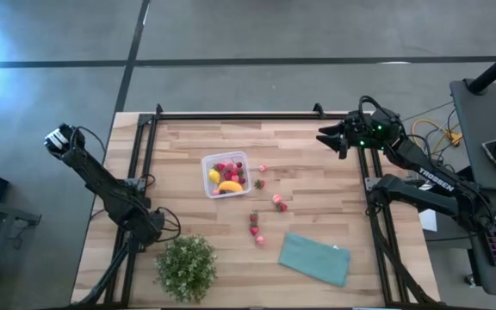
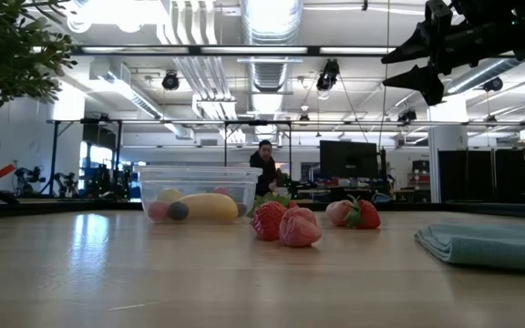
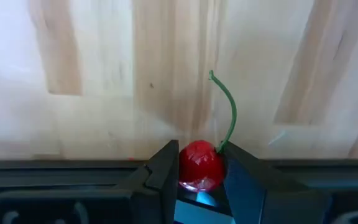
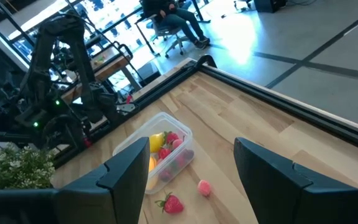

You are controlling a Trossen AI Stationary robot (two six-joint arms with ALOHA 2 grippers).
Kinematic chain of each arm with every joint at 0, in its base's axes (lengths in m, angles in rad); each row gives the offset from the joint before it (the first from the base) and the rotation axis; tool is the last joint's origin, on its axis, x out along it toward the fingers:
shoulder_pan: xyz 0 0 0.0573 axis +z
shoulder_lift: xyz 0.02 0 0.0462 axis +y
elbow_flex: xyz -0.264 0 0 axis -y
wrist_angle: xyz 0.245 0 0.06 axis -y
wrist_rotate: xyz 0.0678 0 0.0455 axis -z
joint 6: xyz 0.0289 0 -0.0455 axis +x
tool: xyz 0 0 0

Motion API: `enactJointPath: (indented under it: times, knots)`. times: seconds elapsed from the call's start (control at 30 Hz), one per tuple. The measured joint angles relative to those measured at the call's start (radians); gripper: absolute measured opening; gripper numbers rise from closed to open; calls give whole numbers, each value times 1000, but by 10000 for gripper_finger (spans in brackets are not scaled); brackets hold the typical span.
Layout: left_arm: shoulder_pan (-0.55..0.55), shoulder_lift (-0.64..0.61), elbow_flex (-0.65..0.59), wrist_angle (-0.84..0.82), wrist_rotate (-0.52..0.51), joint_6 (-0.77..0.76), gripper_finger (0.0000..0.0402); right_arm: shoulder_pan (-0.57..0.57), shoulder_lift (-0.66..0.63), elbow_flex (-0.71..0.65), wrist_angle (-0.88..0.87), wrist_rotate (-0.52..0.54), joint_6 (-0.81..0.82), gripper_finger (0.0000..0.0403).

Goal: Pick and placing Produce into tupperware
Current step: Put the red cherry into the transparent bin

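A: What does the left gripper (image 3: 201, 186) hold?
B: Its fingers are clamped on a red cherry (image 3: 199, 166), green stem up, over the wood table (image 1: 334, 198).
A: And the tupperware (image 1: 226, 174)?
B: It sits mid-table holding a banana (image 1: 230, 186) and red fruit; loose strawberries (image 1: 280, 203) lie between it and the teal cloth (image 1: 315, 258).
A: The right gripper (image 1: 332, 138)?
B: It hangs at the far right corner, fingers apart, empty.

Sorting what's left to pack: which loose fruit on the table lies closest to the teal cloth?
The pink strawberry, lowest of the scattered fruits in the high view, just off the cloth's left corner.
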Motion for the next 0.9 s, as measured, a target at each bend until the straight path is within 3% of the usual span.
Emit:
enactJointPath:
  times: [0.13,0.3,0.47,0.6,0.73,0.9]
  knots:
    - [82,-60,42,-47,-101,-11,90,0,0,0,-1,0,0,226]
    - [269,-142,107,-59,-292,14,90,0,0,0,0,0,0,226]
    - [508,-181,179,113,-416,200,90,0,0,0,0,0,0,226]
    - [743,-129,190,294,-401,345,90,0,0,0,-1,0,0,226]
    - [949,5,207,452,-259,467,90,0,0,0,0,0,0,226]
    - [1022,218,327,455,-213,636,91,0,0,0,0,0,0,226]
